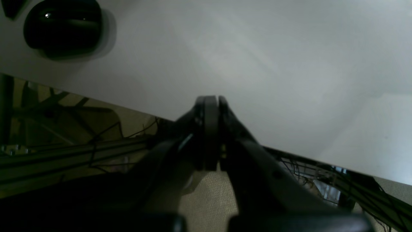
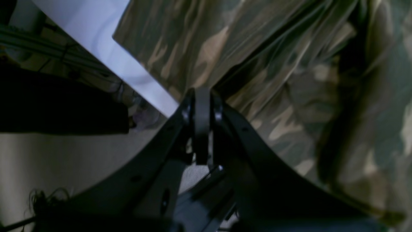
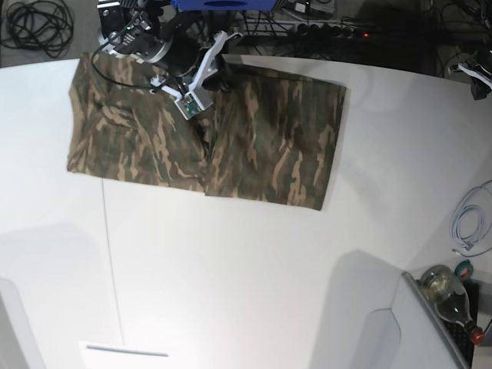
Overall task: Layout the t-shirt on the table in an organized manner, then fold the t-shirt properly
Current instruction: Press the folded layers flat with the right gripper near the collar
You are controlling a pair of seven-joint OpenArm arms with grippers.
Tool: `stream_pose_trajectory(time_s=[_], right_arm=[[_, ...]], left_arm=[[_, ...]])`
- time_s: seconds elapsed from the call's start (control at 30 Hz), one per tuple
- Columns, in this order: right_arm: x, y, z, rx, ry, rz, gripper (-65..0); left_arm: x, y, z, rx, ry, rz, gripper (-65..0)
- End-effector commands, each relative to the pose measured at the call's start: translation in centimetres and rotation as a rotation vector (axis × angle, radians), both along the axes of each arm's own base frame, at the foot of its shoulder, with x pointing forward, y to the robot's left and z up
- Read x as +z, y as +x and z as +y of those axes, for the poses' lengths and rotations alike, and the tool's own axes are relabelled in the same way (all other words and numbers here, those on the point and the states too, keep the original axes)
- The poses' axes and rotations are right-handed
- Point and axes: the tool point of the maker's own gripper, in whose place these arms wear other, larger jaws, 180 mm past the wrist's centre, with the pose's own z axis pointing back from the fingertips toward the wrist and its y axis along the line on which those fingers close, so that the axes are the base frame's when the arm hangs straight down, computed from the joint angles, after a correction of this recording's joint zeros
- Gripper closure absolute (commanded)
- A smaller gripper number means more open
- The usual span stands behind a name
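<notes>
Right pincer [image 2: 202,93] clamped on the t-shirt [image 3: 254,138] top edge, cloth spread flat on the counter [image 3: 246,269] just beyond it; left pincer [image 1: 210,100] closed, holding nothing, over bare counter.

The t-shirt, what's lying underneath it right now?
Under the t-shirt only the white table shows, bare around its edges. One part overlaps along a central fold, so the lower layer and the tabletop beneath are covered.

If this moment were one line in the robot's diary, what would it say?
fold stage | right end effector shut at t-shirt far edge | left end effector shut, over bare table
</notes>
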Motion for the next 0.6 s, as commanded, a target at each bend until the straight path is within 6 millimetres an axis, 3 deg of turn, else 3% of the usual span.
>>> stream_pose_trajectory(time_s=[0.0, 0.43, 0.57], right_arm=[[0.6, 0.2, 0.5, -0.008, 0.034, -0.013, -0.3], [1.2, -1.2, 0.4, -0.015, 0.037, -0.005, -0.3], [0.1, -1.0, 0.2, -0.02, 0.031, 0.016, -0.3]], left_arm=[[1.4, 0.8, 0.7, -0.01, 0.029, -0.038, 0.0], [1.3, 0.7, 0.9, -0.012, 0.036, -0.026, 0.0], [1.3, 0.7, 0.9, -0.012, 0.035, -0.025, 0.0]])
